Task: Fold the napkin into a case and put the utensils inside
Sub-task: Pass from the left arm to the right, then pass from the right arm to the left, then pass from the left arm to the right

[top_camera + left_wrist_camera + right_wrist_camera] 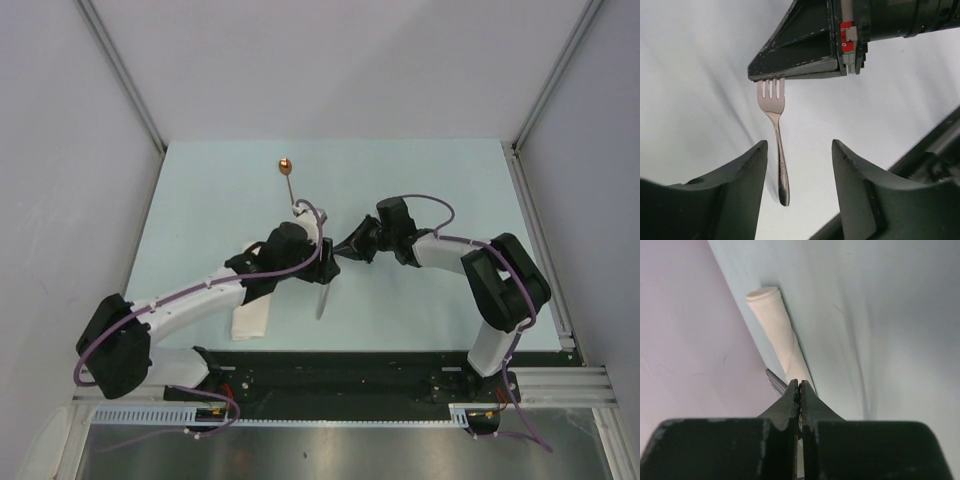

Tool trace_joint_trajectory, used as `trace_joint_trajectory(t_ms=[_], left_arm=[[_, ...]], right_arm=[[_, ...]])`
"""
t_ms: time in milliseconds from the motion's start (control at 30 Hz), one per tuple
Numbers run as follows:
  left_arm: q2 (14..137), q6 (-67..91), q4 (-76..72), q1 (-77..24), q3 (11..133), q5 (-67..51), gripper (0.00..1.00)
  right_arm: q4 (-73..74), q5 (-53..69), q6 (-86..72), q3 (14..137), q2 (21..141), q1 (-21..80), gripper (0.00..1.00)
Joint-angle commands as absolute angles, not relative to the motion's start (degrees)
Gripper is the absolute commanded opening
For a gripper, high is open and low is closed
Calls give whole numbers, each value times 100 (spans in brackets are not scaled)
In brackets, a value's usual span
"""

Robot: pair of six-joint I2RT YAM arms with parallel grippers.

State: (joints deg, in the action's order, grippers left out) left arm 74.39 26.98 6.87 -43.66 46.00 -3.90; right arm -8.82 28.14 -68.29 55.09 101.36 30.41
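My right gripper [337, 256] is shut on the tines end of the silver fork [322, 296]. In the left wrist view the fork [776, 130] hangs from the right gripper's fingers [795, 55], and its handle reaches down between my left fingers. My left gripper [799, 145] is open around the handle without touching it, and sits beside the right one in the top view [312, 264]. The case [250, 318], a narrow off-white strip, lies partly under the left arm and shows in the right wrist view [777, 335]. The copper-bowled spoon [287, 175] lies farther back.
The pale table [450, 180] is boxed in by white walls on three sides with metal rails [545, 240] along the edges. Both arm bases stand on a black mount [340, 375] at the near edge.
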Motion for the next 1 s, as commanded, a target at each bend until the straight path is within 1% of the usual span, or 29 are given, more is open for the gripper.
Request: trace_joint_trajectory(t_ms=[0,100,233,300,333,367,400,433,467,500,533,567,600,633,667,700,733,800,833,867,933,967], left_arm=[[7488,2127,1125,-4938,4808,1344,62],[7760,2057,1274,-5202,4877,1766,65],[8077,1986,1248,-5423,4887,1811,64],[8191,1978,1152,-5502,4860,1758,63],[8244,1986,1169,-5511,4886,1740,59],[8279,1978,1212,-5511,4922,1723,33],[8279,1978,1317,-5502,5009,1688,20],[8166,1978,1353,-5485,5045,1670,10],[8061,1986,1362,-5467,5045,1609,0],[7912,2012,1354,-5319,4975,1130,0],[7606,2065,1179,-5169,4896,690,0],[7429,2135,1047,-4977,4800,207,0],[7279,2266,959,-4522,4581,-416,0],[7016,2563,645,-4265,4449,-1440,0],[6909,2732,468,-4036,4317,-2042,0],[6830,2916,231,-3660,4089,-2526,0],[6760,3301,-207,-3517,3991,-3401,0],[6715,3620,-430,-3297,3876,-3944,0],[6724,3865,-544,-3279,3859,-4216,0],[6706,4006,-736,-3270,3824,-4488,0],[6645,4366,-992,-3243,3745,-4666,0],[6610,4446,-1115,-3191,3692,-4771,0]], right_arm=[[-1160,2260,-7698,5239,9494,3059,0],[-1395,2276,-7953,5020,9405,3015,0],[-1653,2347,-8481,4843,9229,2936,0],[-1792,2355,-8639,4790,9150,2944,0],[-1897,2390,-8709,4729,9062,2953,0],[-1985,2434,-8701,4737,9035,2962,0],[-2073,2495,-8623,4746,9018,2936,0],[-2031,2548,-8457,4720,8965,2909,3],[-2039,2584,-8133,4650,8852,2770,17],[-2344,2671,-7912,4545,8781,2664,43],[-2442,2863,-7684,4457,8711,2567,52],[-2539,3083,-6951,4439,8649,2462,60],[-2270,3355,-6517,4499,8614,2217,62],[-2154,3645,-6112,4517,8552,2084,65],[-2145,3804,-5665,4448,8369,1970,73],[-2258,4014,-5069,4404,8298,1734,73],[-2398,4434,-4758,4325,8184,1679,73],[-2837,4893,-4109,4245,8051,1713,75],[-2917,5322,-3983,4280,8059,1757,75],[-3083,5457,-3894,4289,8051,1836,75],[-3260,5641,-3666,4403,8068,2055,75],[-3348,5730,-3682,4508,8155,2109,72]])
